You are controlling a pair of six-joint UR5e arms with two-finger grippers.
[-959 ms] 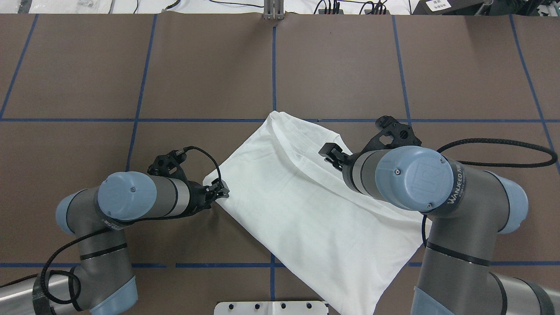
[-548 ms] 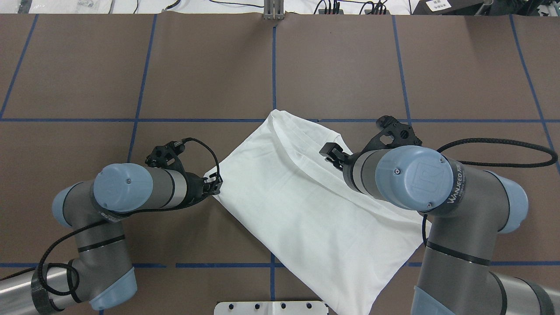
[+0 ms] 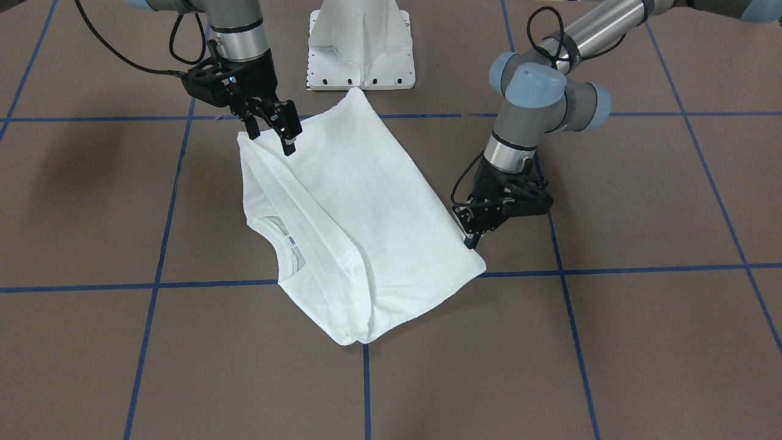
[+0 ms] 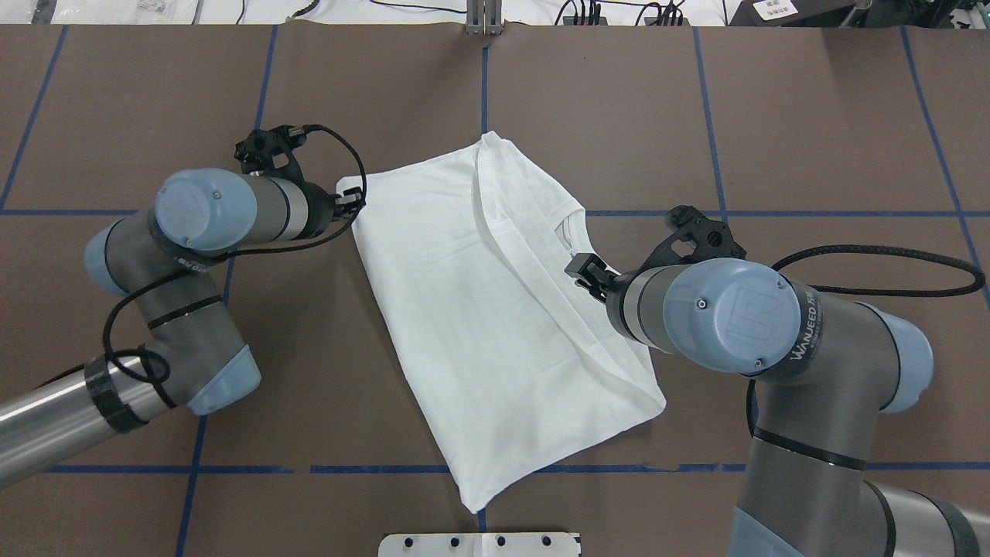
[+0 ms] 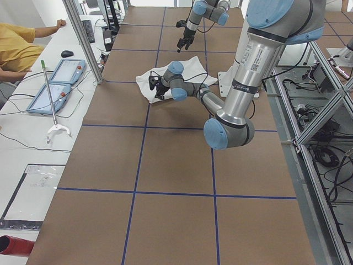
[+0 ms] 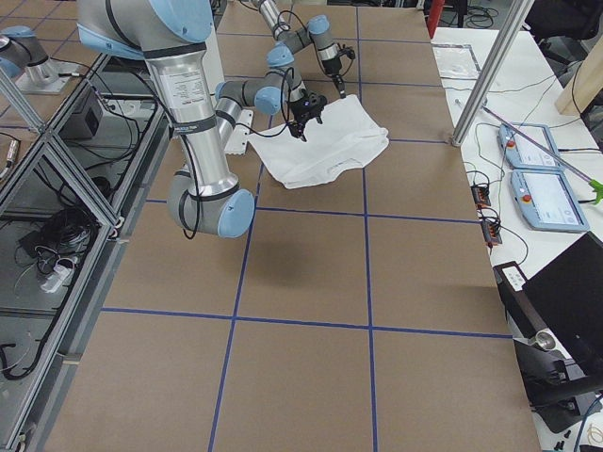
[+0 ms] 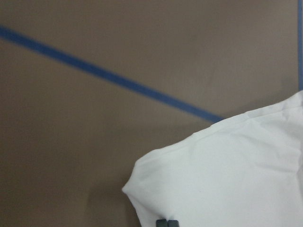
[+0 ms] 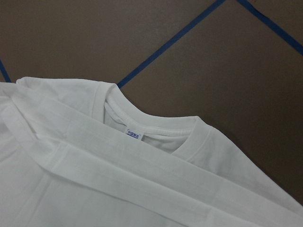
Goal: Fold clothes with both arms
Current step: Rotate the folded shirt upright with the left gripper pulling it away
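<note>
The white shirt [image 4: 495,309] lies folded lengthwise on the brown table, also in the front view [image 3: 366,208]. Its round collar [image 4: 568,228] with a small tag [image 8: 134,134] points toward my right arm. My left gripper [image 4: 349,203] is shut on the shirt's far-left corner, low over the table; it also shows in the front view [image 3: 470,235] and the left wrist view [image 7: 165,222]. My right gripper [image 3: 272,131] is open and empty, hovering well above the shirt's edge near the collar; it also shows in the overhead view [image 4: 582,271]. Some black text shows.
The white pedestal base [image 3: 360,43] stands at the near table edge, close to the shirt's hem. Blue tape lines [image 4: 483,116] grid the table. A metal post [image 4: 483,19] stands at the far edge. An operator [image 5: 22,44] and tablets [image 5: 55,83] sit beside the table.
My left gripper has pulled the shirt's corner away from the robot and to the left, swinging the whole shirt round to lie more lengthwise. My right arm has stayed still.
</note>
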